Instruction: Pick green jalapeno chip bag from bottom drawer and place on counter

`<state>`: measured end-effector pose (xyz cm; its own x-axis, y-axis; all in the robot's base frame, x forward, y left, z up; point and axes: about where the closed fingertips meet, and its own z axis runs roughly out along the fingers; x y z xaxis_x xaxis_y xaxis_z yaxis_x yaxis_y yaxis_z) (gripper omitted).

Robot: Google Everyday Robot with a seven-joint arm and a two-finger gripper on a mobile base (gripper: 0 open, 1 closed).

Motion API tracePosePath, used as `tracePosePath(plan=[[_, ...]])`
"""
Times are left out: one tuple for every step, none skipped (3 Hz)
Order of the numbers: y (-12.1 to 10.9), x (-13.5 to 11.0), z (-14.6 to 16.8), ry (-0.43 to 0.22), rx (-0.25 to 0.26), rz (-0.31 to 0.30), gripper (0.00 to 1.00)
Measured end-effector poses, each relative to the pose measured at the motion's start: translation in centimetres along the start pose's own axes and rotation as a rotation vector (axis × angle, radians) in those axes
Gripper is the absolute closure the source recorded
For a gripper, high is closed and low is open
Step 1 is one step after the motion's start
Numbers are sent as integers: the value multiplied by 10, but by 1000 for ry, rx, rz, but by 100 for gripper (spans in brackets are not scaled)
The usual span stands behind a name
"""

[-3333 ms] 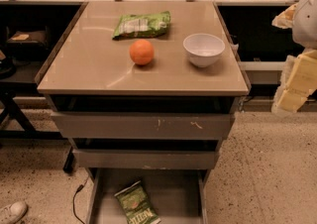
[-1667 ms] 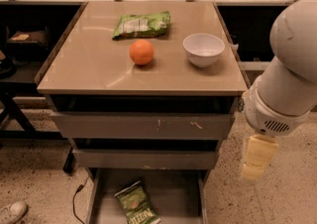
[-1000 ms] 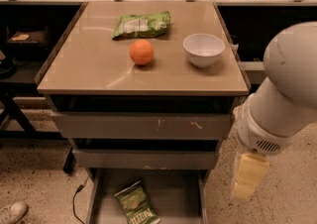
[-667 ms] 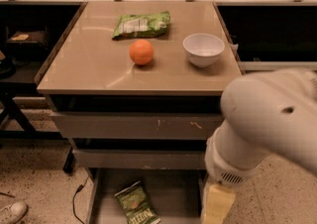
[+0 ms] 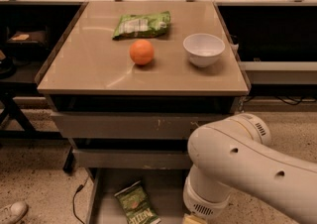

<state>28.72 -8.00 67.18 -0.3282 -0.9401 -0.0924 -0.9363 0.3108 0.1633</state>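
The green jalapeno chip bag (image 5: 136, 204) lies flat on the floor of the open bottom drawer (image 5: 171, 188), left of its middle, partly cut by the lower edge of the view. The tan counter (image 5: 94, 67) tops the grey cabinet. My white arm (image 5: 237, 166) fills the lower right and reaches down over the drawer's right part, to the right of the bag. Only a cream wrist piece (image 5: 194, 218) shows at the lower edge. My gripper lies below that edge, out of view.
On the counter lie a paler green bag (image 5: 142, 24), an orange (image 5: 141, 51) and a white bowl (image 5: 203, 48). Two shut upper drawers (image 5: 124, 125) sit above the open one. A shoe (image 5: 12, 211) and a cable (image 5: 77, 196) are on the floor at left.
My arm has swung from the right side down and leftward, in front of the cabinet, and now hangs over the right part of the open bottom drawer. The bag has not moved.
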Motion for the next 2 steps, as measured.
tracePosePath(plan=[[0, -1, -1, -1, 1, -1, 0], [5, -21, 29, -46, -61, -9, 0]])
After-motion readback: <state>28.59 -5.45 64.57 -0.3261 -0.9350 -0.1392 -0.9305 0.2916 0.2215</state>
